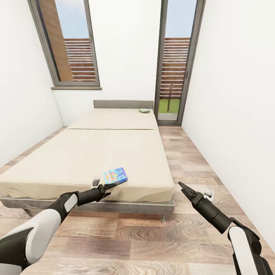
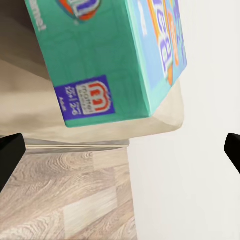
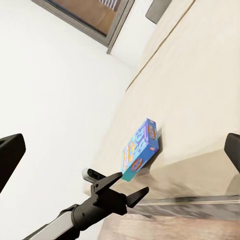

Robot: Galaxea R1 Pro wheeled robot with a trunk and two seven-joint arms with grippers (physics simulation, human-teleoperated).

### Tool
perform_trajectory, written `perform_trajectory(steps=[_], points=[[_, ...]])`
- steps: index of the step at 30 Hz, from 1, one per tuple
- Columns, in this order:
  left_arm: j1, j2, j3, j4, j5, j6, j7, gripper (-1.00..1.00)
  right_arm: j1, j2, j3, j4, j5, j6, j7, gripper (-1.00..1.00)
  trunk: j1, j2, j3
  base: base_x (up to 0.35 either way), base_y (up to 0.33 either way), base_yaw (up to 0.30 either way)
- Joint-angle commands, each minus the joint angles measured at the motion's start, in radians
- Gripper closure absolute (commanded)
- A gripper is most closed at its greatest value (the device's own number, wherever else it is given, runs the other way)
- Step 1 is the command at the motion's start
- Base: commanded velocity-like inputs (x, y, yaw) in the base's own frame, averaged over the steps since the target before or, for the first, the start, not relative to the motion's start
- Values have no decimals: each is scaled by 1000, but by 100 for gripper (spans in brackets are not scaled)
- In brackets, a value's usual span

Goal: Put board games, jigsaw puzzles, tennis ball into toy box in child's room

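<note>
Fingers of your left gripper (image 1: 107, 186) are spreading wide just short of the board game (image 1: 115, 176) at lower centre; you're wanting them straddling its near edge squarely.

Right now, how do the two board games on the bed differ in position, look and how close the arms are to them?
The blue board game lies near the bed's foot edge, while the green board game lies far off by the headboard. The blue one shows a colourful printed lid; the green one is too small to read. The left pincer, open, sits just short of the blue one; no pincer is near the green one. Both rest flat on the bed.
</note>
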Motion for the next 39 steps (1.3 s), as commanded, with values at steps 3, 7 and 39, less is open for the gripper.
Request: perform_trajectory(steps=[3,7,39], points=[[0,1,-3,0,8,8,-1,-100,-1,1,-2,0,-1,6,3,-100,0,0,-1,0,0,0],[0,2,-3,0,8,8,-1,-100,-1,1,-2,0,-1,6,3,-100,0,0,-1,0,0,0],[0,2,-3,0,8,8,-2,-100,-1,1,-2,0,-1,5,1,-100,-5,2,42,0,0,0]])
